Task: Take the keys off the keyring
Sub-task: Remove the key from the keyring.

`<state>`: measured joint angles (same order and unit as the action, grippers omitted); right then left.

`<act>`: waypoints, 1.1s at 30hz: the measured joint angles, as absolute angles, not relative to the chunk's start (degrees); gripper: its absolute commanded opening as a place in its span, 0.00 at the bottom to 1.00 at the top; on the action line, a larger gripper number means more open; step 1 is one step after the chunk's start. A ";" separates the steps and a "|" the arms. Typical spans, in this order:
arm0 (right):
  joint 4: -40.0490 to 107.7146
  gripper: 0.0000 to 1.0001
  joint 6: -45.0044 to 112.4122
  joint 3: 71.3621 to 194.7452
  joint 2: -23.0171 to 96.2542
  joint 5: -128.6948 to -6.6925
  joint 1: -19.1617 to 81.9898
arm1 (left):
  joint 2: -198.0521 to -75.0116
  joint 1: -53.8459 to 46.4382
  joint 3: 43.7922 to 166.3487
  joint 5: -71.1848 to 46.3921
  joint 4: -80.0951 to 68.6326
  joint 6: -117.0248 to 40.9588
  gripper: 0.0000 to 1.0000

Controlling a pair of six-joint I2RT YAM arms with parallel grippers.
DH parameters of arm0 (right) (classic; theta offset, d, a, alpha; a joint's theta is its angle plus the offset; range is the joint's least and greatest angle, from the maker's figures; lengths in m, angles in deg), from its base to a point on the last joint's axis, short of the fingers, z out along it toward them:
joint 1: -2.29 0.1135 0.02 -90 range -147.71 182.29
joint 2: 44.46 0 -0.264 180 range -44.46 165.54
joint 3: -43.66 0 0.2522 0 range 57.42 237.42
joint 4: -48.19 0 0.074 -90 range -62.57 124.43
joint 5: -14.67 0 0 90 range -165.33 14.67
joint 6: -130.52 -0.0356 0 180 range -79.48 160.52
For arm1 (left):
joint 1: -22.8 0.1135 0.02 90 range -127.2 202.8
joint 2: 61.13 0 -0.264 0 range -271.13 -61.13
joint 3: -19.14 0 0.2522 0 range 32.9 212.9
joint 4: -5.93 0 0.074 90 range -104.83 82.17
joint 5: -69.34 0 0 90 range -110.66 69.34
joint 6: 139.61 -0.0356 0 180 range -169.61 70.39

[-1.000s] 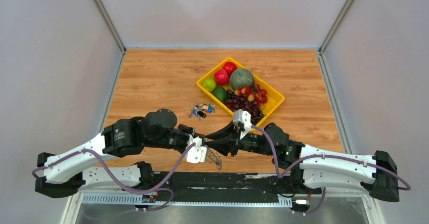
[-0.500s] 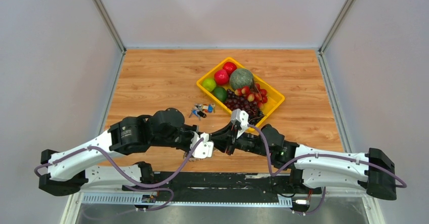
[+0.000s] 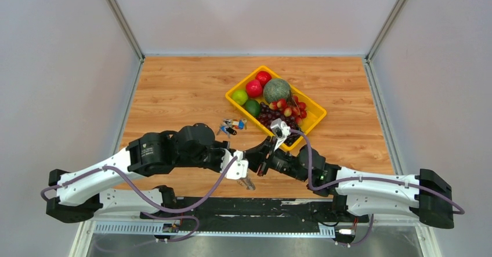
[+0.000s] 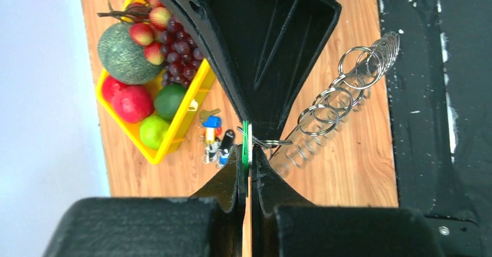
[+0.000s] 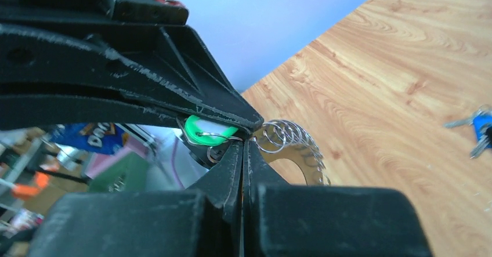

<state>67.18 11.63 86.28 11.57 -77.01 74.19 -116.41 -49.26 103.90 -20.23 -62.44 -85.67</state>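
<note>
Left wrist view, left hand (image 4: 248, 155) clenched on one green tag (image 4: 245, 136), right hand (image 4: 255, 133) pinching one keyring (image 4: 325, 109).

Your tabletop (image 3: 174, 89) shows warm wood grain with a smooth, low-sheen finish. The keyring (image 4: 342, 89) is thin bright metal wire, polished enough to flash white highlights, and its green tag (image 5: 209, 130) looks like glossy plastic. The left fingers (image 4: 229, 183) and right fingers (image 5: 223, 178) are matt black plastic, scuffed with pale scratches along their edges. The tray (image 4: 177, 138) is smooth yellow plastic. In it the melon (image 4: 122, 54) has a rough, netted, dull skin, while the grapes (image 4: 180, 51) shine. The black base strip (image 4: 441, 94) is matt, flecked with white scuffs.
</note>
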 measured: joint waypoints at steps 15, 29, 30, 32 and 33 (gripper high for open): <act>63.55 0.00 -20.32 83.81 8.40 -86.47 74.25 | -112.11 -51.18 99.49 -25.48 -58.62 -94.26 0.00; 56.91 0.19 -17.61 87.53 8.14 -87.39 73.84 | -109.05 -54.24 94.33 -25.70 -56.65 -100.29 0.00; 56.91 0.22 -15.62 87.61 8.05 -87.43 73.84 | -108.74 -54.24 94.33 -25.65 -56.28 -100.29 0.00; 56.41 0.28 -12.36 87.61 7.96 -87.43 73.84 | -108.15 -54.30 94.33 -25.59 -55.76 -100.29 0.00; 56.08 0.28 -10.62 87.61 7.94 -87.41 73.84 | -107.91 -54.33 94.33 -25.50 -55.54 -100.27 0.00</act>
